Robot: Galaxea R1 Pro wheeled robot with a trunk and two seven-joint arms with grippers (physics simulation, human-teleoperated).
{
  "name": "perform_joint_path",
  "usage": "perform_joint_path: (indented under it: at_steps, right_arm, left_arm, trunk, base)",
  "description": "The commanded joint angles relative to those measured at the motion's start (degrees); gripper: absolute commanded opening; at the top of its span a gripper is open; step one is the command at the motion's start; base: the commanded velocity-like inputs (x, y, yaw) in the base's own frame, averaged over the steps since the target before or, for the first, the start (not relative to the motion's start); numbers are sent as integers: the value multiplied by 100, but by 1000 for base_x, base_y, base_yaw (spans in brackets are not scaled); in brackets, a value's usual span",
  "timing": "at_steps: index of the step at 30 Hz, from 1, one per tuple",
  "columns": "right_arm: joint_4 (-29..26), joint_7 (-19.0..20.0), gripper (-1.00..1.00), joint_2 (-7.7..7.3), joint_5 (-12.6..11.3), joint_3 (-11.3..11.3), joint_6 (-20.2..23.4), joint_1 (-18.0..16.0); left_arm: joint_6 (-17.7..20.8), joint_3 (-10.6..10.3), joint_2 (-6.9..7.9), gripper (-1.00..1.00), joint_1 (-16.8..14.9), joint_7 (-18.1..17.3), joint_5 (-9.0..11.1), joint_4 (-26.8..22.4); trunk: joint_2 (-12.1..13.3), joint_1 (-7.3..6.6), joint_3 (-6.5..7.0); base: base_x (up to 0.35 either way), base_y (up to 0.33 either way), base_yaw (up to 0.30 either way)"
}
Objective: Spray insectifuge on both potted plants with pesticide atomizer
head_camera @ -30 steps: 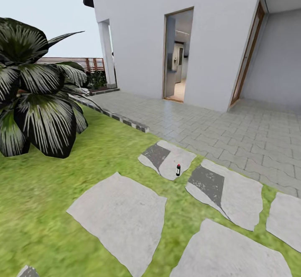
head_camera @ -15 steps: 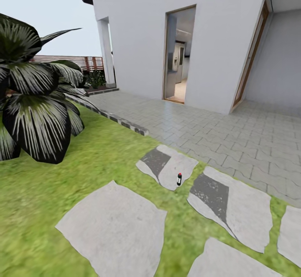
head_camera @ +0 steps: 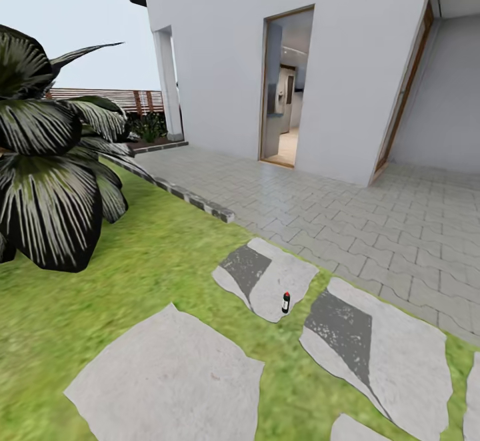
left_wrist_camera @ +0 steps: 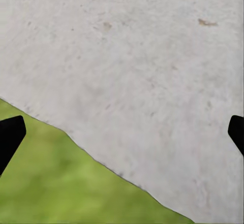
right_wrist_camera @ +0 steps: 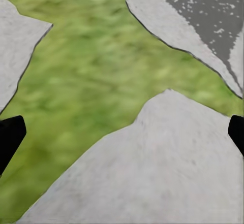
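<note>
Pointing down, fingers spread: left hand (left_wrist_camera: 122,132) | right hand (right_wrist_camera: 122,132)

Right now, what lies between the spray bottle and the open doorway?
In the head view, from the pesticide atomizer: its stepping stone, then bare grey patio to the doorway.

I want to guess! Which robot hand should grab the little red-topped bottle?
Probably the right hand. The pesticide atomizer stands on a stepping stone slightly right of centre ahead. Both hands are open and empty, and the bottle looks too far for either yet.
</note>
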Motion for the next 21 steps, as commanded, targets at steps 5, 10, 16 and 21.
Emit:
perform_joint_path:
  at_steps: [5, 10, 16, 21]
  right_arm:
    - [6, -2, 100, -3, 6, -10, -17, -3]
    - [-27, 2, 100, 10, -1, -22, -11, -4]
    - [2, -10, 100, -19, 9, -32, -17, -4]
    - [2, -10, 100, -24, 7, -33, -17, -4]
  left_arm:
    - [-20, 10, -1, 100, -3, -1, -11, 4]
    - [-20, 11, -1, 100, -3, -1, -11, 4]
    - [-21, 6, -1, 100, -3, -1, -12, -5]
    - [-18, 5, -1, 100, -3, -1, -14, -6]
  trunk:
    - [-2, 3, -5]
    - [-2, 3, -5]
    - [-2, 3, -5]
    - [-2, 3, -5]
  base:
    - [332, -86, 0]
    - [293, -143, 0]
    - [256, -179, 0]
    - [236, -195, 0]
